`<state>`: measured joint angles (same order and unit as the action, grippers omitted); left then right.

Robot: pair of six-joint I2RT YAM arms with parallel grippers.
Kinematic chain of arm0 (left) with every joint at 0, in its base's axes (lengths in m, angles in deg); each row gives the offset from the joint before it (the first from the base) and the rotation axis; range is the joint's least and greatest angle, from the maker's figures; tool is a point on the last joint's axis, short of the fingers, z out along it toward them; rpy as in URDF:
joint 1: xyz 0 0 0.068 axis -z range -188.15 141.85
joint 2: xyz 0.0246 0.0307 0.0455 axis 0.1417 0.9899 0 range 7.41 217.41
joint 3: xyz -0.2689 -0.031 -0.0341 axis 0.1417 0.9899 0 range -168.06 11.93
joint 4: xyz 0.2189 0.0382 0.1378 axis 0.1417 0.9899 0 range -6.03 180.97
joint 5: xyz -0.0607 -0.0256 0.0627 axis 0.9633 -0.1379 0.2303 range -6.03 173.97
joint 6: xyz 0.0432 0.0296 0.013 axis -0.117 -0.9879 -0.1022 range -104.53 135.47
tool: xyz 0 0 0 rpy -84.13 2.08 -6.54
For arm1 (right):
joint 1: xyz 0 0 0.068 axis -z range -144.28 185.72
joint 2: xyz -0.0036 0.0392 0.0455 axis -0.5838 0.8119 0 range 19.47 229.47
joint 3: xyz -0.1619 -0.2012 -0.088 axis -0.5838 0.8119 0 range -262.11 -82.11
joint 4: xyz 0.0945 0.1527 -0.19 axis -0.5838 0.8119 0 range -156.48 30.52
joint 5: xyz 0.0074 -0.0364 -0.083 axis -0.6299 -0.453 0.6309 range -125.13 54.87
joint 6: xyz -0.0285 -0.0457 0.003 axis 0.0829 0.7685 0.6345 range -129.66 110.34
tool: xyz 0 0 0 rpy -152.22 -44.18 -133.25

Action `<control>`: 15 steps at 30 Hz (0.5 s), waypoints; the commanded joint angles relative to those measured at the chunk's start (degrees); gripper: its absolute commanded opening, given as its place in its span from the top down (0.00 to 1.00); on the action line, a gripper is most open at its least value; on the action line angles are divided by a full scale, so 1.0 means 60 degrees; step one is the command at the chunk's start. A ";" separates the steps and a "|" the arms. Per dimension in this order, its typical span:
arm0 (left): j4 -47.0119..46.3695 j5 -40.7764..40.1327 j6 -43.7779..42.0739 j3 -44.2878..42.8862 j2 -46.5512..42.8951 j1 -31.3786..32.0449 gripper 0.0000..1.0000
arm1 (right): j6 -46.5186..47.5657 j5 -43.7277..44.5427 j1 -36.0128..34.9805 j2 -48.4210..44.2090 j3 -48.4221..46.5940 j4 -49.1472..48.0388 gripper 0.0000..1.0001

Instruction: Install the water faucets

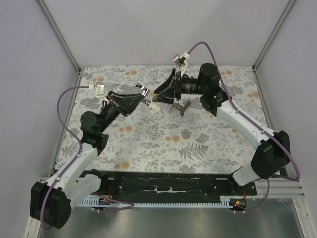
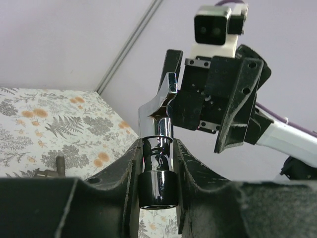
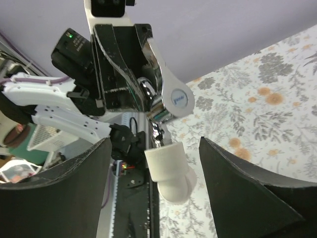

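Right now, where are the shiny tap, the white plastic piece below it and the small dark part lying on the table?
water faucet (image 2: 157,128): left wrist view, chrome body below the handle.
white plastic piece (image 3: 167,163): right wrist view, its side wall.
small dark part (image 1: 182,107): top view, its middle.

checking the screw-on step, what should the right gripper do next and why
Probably close the right gripper on the white plastic elbow fitting and turn it: the gripper's jaws stand open either side of it, bare thread shows above it, and the left gripper clamps the shiny chrome faucet steady.
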<state>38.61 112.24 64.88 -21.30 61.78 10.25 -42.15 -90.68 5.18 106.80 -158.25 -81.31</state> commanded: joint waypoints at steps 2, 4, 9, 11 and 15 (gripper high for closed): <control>-0.0073 -0.1210 0.0759 -0.0130 -0.0741 -0.0004 0.98 | 0.2293 0.0395 -0.0021 -0.0610 0.0603 0.0099 0.20; 0.0205 -0.1328 0.0774 -0.0145 -0.0814 -0.0004 0.98 | 0.2339 0.0513 -0.0051 -0.0683 0.1027 -0.0266 0.20; 0.0441 -0.1635 0.0950 -0.0072 -0.0873 -0.0004 0.98 | 0.2412 0.0907 -0.0445 -0.0829 0.1980 -0.1686 0.20; 0.0456 -0.1694 0.1023 -0.0086 -0.0902 -0.0004 0.98 | 0.2747 0.1375 -0.0752 -0.0888 0.2215 -0.1995 0.20; 0.0368 -0.1753 0.1257 -0.0101 -0.0873 -0.0004 0.98 | 0.2706 0.1978 -0.1090 -0.0654 0.2509 -0.2886 0.21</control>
<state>44.16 103.94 69.10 -21.19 57.54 10.25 -27.84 -83.34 0.45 103.50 -144.00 -88.65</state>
